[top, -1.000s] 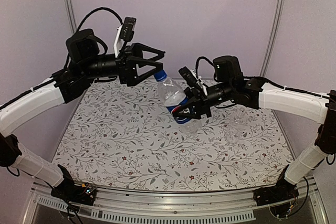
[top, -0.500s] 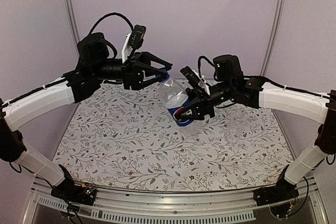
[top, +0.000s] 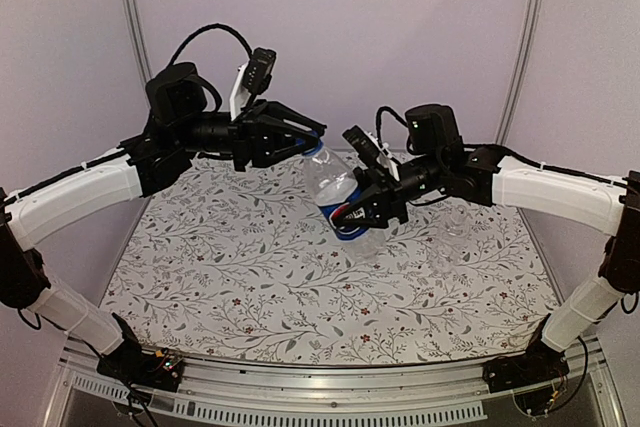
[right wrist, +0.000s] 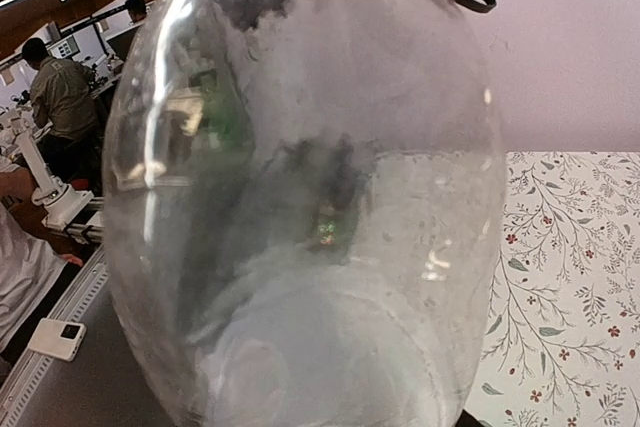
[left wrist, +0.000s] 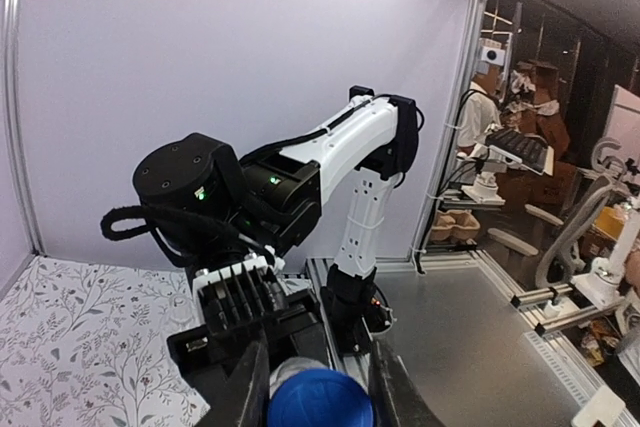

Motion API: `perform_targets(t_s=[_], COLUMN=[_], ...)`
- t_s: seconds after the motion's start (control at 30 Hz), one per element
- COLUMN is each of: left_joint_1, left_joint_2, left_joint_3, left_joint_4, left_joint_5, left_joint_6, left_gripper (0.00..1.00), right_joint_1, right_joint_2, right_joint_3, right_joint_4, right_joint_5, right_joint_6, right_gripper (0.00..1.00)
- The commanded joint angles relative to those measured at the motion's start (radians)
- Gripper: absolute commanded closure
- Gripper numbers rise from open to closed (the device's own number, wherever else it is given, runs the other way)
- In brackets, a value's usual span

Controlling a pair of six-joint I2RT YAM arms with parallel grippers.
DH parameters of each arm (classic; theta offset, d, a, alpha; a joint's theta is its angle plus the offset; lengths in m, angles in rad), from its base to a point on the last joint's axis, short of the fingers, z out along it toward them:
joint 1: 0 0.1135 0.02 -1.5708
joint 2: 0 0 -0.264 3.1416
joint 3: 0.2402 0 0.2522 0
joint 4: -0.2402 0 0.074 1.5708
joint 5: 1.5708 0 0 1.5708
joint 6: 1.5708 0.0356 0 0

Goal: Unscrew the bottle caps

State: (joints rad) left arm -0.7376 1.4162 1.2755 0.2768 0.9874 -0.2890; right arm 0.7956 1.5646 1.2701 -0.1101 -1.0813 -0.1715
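The Pepsi bottle [top: 330, 185], clear with a blue label band, hangs tilted above the table, neck toward the left. My right gripper [top: 352, 215] is shut on it around the label. In the right wrist view the bottle [right wrist: 310, 197] fills the frame and hides the fingers. My left gripper [top: 312, 143] is shut on the blue bottle cap [left wrist: 320, 399], with a finger [left wrist: 247, 387] on each side of it. The plain bottle [top: 455, 219] stands on the table at the right, below the right arm; its cap is hidden.
A floral cloth [top: 250, 277] covers the table. Metal frame posts [top: 128, 7] rise at the back corners before a plain wall. A rail [top: 330, 397] runs along the near edge between the arm bases. The right arm [left wrist: 340, 147] faces the left wrist camera.
The left gripper moved right onto the bottle's neck and its jaws closed from wide open onto the blue cap. The right arm and the bottle stayed still.
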Motion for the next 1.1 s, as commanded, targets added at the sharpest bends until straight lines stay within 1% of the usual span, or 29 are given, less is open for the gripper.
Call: perform_targets(t_s=[0.0, 0.13, 0.2, 0.27, 0.37, 0.47, 0.53, 0.6, 0.67, 0.7, 0.83, 0.97, 1.03, 1.07], left_joint_1=[0.009, 0.009, 0.007, -0.003, -0.043, -0.088, -0.115, -0.139, -0.158, -0.162, -0.165, -0.165, -0.165, -0.164], left_joint_2=[0.004, -0.015, -0.028, -0.042, -0.063, -0.066, -0.059, -0.052, -0.042, -0.036, -0.027, -0.036, -0.048, -0.057], left_joint_3=[-0.008, -0.011, -0.011, -0.007, -0.008, 0.011, 0.025, 0.032, 0.048, 0.057, 0.072, 0.069, 0.060, 0.049], left_joint_4=[0.002, -0.027, -0.045, -0.091, -0.163, -0.261, -0.313, -0.328, -0.344, -0.354, -0.369, -0.365, -0.345, -0.319], left_joint_5=[-0.017, -0.104, -0.195, -0.333, -0.607, -0.860, -0.967, -1.044, -1.091, -1.104, -1.124, -1.132, -1.121, -1.103], left_joint_6=[-0.005, -0.006, -0.021, -0.043, -0.100, -0.158, -0.169, -0.173, -0.172, -0.171, -0.164, -0.155, -0.146, -0.134], left_gripper=[0.89, 0.99, 1.00, 1.00, 1.00, 1.00, 1.00, 1.00, 1.00, 0.98, 0.96, 0.96, 0.91, 0.86], right_joint_1=[-0.002, -0.004, -0.004, -0.004, -0.004, -0.004, -0.004, -0.003, -0.004, -0.004, -0.004, -0.004, -0.004, -0.004], right_joint_2=[0.010, 0.005, 0.000, -0.004, -0.005, 0.001, 0.003, 0.006, 0.008, 0.008, 0.001, -0.009, -0.011, -0.010], right_joint_3=[0.029, 0.037, 0.041, 0.044, 0.056, 0.057, 0.056, 0.054, 0.052, 0.050, 0.041, 0.031, 0.029, 0.031], right_joint_4=[-0.014, -0.026, -0.026, -0.026, -0.033, -0.028, -0.020, -0.015, -0.014, -0.014, -0.013, -0.013, -0.017, -0.020], right_joint_5=[0.072, 0.190, 0.257, 0.333, 0.485, 0.590, 0.622, 0.634, 0.634, 0.632, 0.622, 0.571, 0.535, 0.512], right_joint_6=[0.000, 0.012, 0.018, 0.026, 0.039, 0.041, 0.045, 0.051, 0.054, 0.054, 0.053, 0.038, 0.030, 0.022], right_gripper=[0.58, 0.59, 0.59, 0.59, 0.59, 0.59, 0.59, 0.59, 0.59, 0.59, 0.59, 0.59, 0.59, 0.59])
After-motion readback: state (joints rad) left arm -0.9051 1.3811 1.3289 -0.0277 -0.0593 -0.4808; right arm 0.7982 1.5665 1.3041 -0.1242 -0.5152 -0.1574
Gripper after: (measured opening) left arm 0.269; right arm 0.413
